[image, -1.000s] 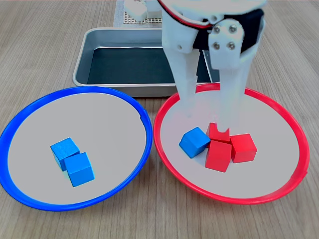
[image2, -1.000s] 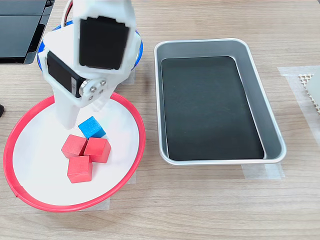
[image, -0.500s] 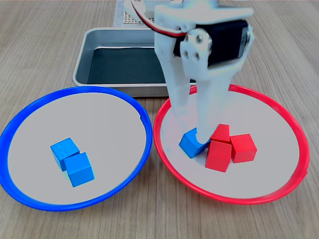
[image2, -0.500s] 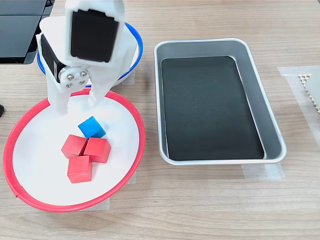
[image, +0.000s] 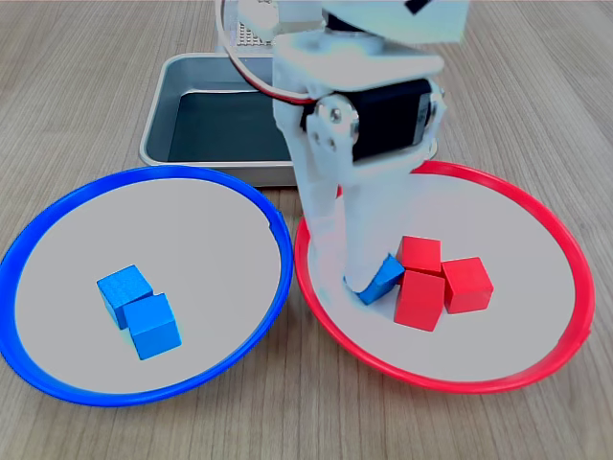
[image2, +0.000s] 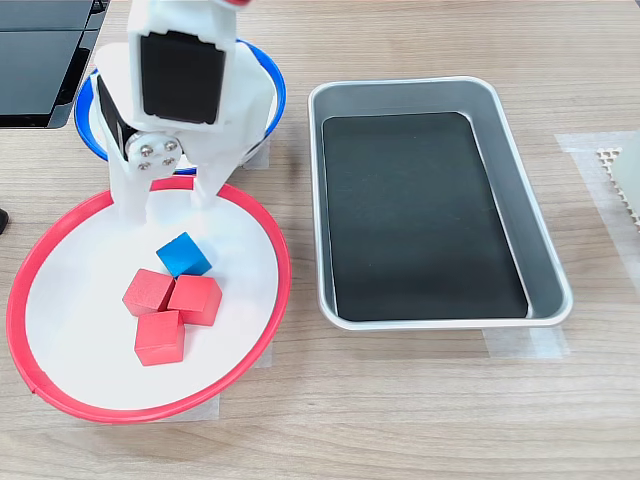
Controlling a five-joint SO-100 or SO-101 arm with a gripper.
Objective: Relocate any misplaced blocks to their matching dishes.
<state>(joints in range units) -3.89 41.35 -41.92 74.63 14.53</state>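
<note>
In the red-rimmed dish (image: 508,240) (image2: 70,300) lies one blue cube (image: 386,278) (image2: 183,254) beside three red cubes (image: 420,299) (image2: 159,337). My white gripper (image: 340,273) (image2: 168,208) is lowered into this dish, open, with its fingers apart. In the first exterior view one finger covers the blue cube's left part. In the second exterior view the fingertips end just beyond the cube, and nothing is gripped. The blue-rimmed dish (image: 206,240) (image2: 277,100) holds two blue cubes (image: 124,286) (image: 153,326) in the first exterior view. In the second exterior view the arm hides most of it.
A rectangular silver tray (image: 158,125) (image2: 420,200) with a dark floor stands behind the dishes in the first exterior view and on the second exterior view's right. A white perforated piece (image2: 620,165) lies at the table's edge. A dark object (image2: 40,50) sits at the second exterior view's top left.
The gripper has swung from above the red cubes toward the first exterior view's left and come down at the blue cube. No cube has moved.
</note>
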